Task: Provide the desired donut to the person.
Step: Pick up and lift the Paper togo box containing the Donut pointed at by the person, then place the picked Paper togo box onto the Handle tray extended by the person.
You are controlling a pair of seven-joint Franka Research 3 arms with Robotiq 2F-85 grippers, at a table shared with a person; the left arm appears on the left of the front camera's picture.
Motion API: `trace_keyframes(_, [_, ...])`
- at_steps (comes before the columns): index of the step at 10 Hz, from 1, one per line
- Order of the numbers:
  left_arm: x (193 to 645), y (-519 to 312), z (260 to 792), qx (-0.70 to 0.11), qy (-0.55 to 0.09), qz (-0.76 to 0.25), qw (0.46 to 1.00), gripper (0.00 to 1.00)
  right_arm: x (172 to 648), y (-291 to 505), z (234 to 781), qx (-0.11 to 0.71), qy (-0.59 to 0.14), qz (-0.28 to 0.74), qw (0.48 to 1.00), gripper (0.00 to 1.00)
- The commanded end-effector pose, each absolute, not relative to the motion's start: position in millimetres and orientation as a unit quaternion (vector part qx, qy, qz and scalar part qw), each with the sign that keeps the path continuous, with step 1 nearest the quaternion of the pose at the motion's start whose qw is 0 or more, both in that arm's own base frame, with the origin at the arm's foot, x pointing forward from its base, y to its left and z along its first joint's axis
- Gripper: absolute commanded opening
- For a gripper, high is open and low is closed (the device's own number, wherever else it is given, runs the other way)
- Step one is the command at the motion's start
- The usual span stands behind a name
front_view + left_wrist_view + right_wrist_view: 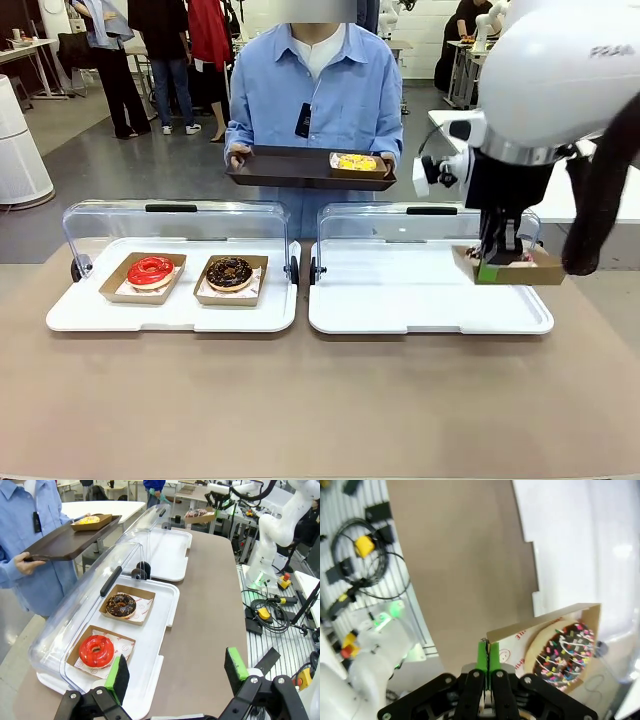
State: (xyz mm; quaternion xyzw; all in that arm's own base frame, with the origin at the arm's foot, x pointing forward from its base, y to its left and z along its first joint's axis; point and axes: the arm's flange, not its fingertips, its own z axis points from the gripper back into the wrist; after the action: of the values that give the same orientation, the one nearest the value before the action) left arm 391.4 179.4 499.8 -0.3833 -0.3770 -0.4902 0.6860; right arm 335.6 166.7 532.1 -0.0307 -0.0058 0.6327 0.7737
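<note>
My right gripper (497, 255) is shut on the rim of a brown paper tray (520, 270) that carries a chocolate donut with coloured sprinkles (565, 655). It holds the tray in the air over the right end of the right white tray (420, 300). In the right wrist view the green pads (482, 655) pinch the cardboard edge. The person (315, 90) stands at the far side holding a dark serving tray (280, 165) with a yellow donut (357, 162) on it. My left gripper (177, 672) stands open with nothing between its fingers, beside the left white tray (150, 680).
The left white tray (170, 312) holds a red glazed donut (151, 270) and a chocolate donut (229, 272), each in a paper tray. Both white trays have clear lids (175, 225) standing open at the back. Brown table runs along the front.
</note>
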Motion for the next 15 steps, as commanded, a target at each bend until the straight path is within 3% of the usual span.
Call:
trace_keyframes(1, [390,180,500,-0.383,-0.388,-0.495,0.677,1.00,322,174,559,-0.078,-0.022,0.615,0.784,0.00])
trace_keyframes(4, [390,180,500,-0.383,-0.388,-0.495,0.677,1.00,322,178,601,-0.093,-0.026,0.614,0.783,0.00])
trace_keyframes(6, [390,180,500,-0.383,-0.388,-0.495,0.677,1.00,331,175,598,-0.091,-0.043,0.643,0.759,0.00])
trace_keyframes(7, [390,180,500,-0.383,-0.388,-0.495,0.677,1.00,318,175,604,-0.085,-0.038,0.622,0.777,0.00])
trace_keyframes(15, [390,180,500,-0.383,-0.388,-0.495,0.677,1.00,318,175,604,-0.085,-0.038,0.622,0.777,0.00])
